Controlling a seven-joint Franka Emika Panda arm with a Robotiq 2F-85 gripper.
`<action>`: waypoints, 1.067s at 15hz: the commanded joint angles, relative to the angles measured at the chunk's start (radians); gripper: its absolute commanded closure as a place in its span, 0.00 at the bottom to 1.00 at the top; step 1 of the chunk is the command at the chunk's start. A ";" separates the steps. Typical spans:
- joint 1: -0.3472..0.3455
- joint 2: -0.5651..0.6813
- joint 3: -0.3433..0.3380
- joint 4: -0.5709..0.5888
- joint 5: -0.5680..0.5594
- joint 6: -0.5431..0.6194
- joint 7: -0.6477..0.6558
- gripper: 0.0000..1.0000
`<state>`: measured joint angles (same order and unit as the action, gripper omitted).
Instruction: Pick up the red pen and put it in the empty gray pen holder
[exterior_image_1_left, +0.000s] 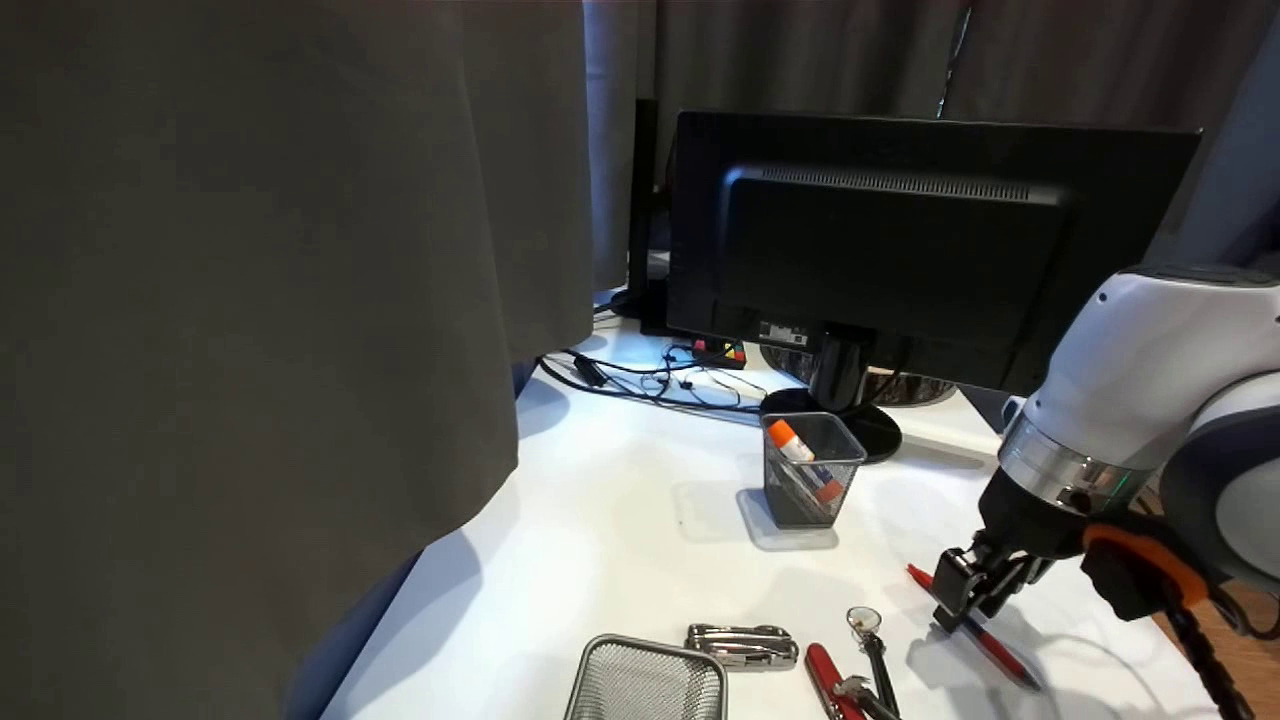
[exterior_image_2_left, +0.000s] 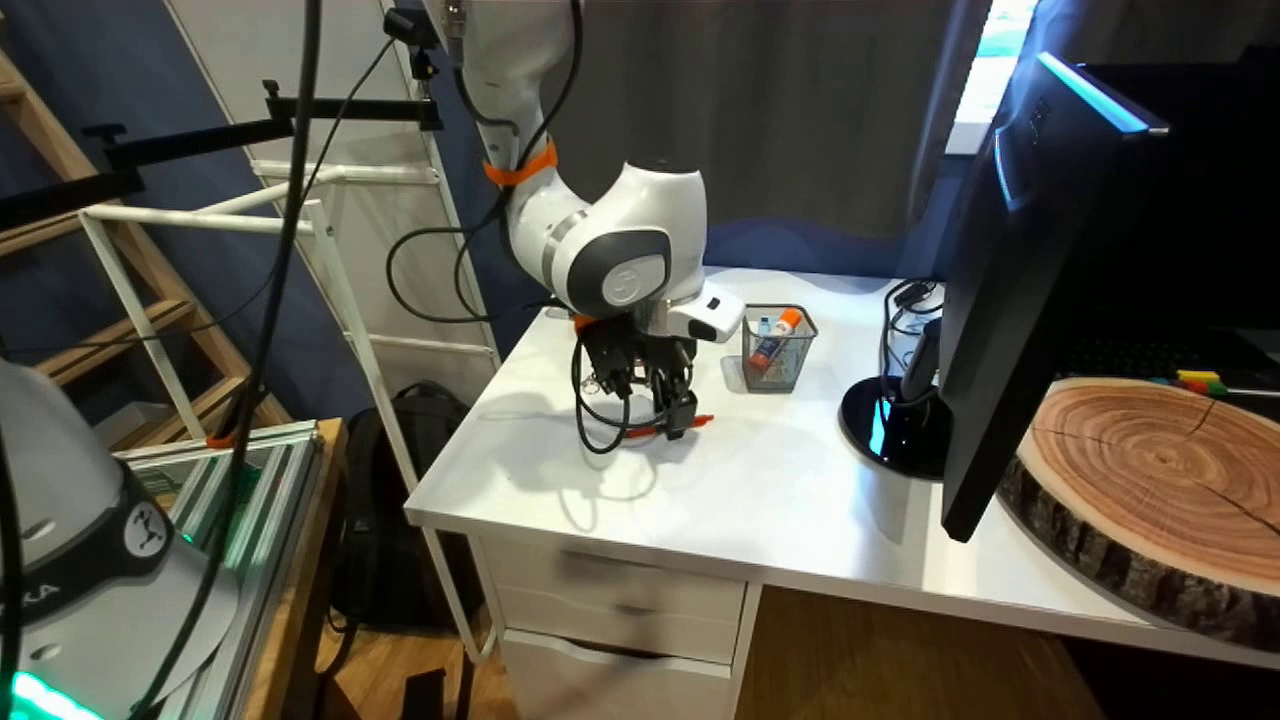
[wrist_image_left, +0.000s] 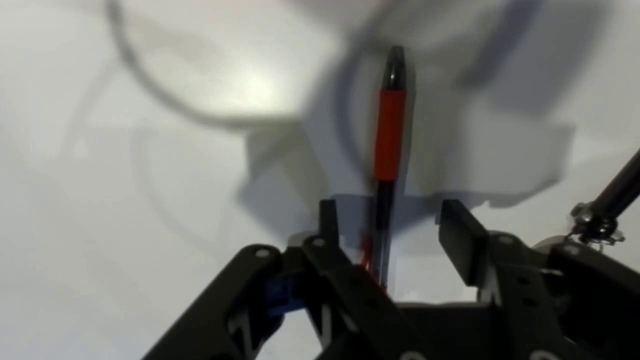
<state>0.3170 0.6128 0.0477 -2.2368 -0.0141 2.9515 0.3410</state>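
The red pen (exterior_image_1_left: 1000, 655) lies on the white desk. In the wrist view the pen (wrist_image_left: 390, 135) has a black tip, a red grip and a dark, clear-looking middle; its other end is hidden behind a finger. It shows partly in an exterior view (exterior_image_2_left: 703, 421). My gripper (exterior_image_1_left: 967, 612) is low over the pen. In the wrist view the gripper (wrist_image_left: 387, 215) is open, a finger on each side of the pen with gaps to both. The gray pen holder (exterior_image_1_left: 652, 645), a light mesh box, stands at the bottom edge of an exterior view, cut off; no contents show in its visible part.
A darker mesh box (exterior_image_1_left: 812, 495) holds glue sticks. A silver metal tool (exterior_image_1_left: 742, 647), a red-handled tool (exterior_image_1_left: 826, 672) and a black-handled tool with a round head (exterior_image_1_left: 875, 655) lie between the gray holder and the pen. A monitor (exterior_image_1_left: 900, 260) stands behind.
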 joint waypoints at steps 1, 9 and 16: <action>0.014 0.028 -0.009 0.029 0.030 0.003 -0.014 0.75; 0.000 -0.126 0.005 -0.064 0.010 0.024 -0.073 0.97; 0.001 -0.312 0.029 -0.118 -0.055 0.038 -0.197 0.88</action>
<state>0.3316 0.2996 0.0654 -2.3558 -0.0613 2.9913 0.1399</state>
